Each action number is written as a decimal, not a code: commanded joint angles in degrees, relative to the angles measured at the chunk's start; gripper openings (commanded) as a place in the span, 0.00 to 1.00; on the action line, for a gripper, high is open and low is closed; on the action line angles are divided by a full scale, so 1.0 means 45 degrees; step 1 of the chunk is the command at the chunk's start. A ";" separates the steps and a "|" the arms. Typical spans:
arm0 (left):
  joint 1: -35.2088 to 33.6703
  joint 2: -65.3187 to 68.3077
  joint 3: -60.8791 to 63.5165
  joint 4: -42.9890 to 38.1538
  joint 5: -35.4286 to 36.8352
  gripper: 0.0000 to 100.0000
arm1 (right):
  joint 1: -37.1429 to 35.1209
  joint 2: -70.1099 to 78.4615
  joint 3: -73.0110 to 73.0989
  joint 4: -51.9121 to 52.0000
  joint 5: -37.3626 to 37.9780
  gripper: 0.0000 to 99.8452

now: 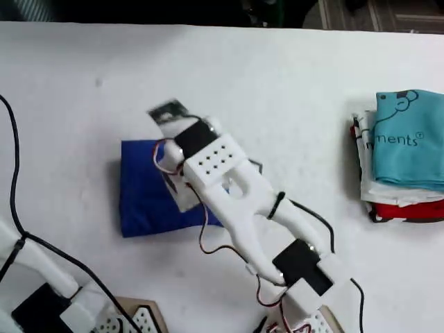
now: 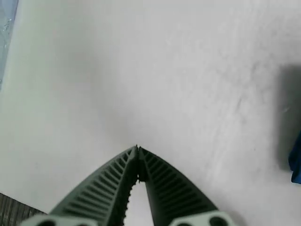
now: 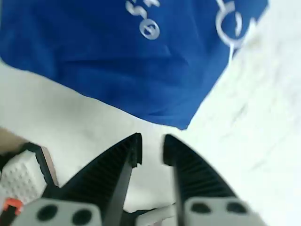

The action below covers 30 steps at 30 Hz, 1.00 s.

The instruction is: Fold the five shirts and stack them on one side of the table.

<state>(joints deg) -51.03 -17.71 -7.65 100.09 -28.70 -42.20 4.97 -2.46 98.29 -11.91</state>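
Observation:
A folded blue shirt [image 1: 142,187] with white print lies left of the table's middle. One white arm [image 1: 229,187] stretches over its right part from the front right. In the right wrist view my right gripper [image 3: 150,150] hangs just off a corner of the blue shirt [image 3: 117,61], its fingers a little apart with nothing between them. A stack of folded shirts [image 1: 399,191] sits at the right edge, a teal shirt [image 1: 413,139] on top, white and red ones below. My left gripper [image 2: 138,149] is shut over bare white table, holding nothing.
The other arm [image 1: 41,277] sits low at the front left corner with a black cable [image 1: 14,180] running past it. Wooden base plates [image 1: 142,316] lie along the front edge. A sliver of the blue shirt [image 2: 296,162] shows in the left wrist view.

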 commanded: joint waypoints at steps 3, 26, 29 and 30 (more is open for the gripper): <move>0.0342 -0.0342 -0.0059 -0.0137 -0.0020 0.02 | 0.0068 0.0811 0.0137 -0.0928 -0.1524 0.37; 0.0479 -0.0342 -0.0059 -0.0098 -0.0020 0.02 | 0.0381 0.5871 0.0117 -0.2393 -0.0527 0.06; 0.0479 -0.0342 -0.0059 -0.0117 -0.0020 0.02 | 0.0654 0.5832 0.0117 -0.1416 -0.0098 0.02; 0.0479 -0.0342 -0.0059 -0.0117 -0.0020 0.02 | 0.0752 0.5734 0.0117 -0.0928 0.0293 0.02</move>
<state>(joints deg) -49.45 -17.71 -7.65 100.09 -28.70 -39.82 31.16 -2.73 88.53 -13.85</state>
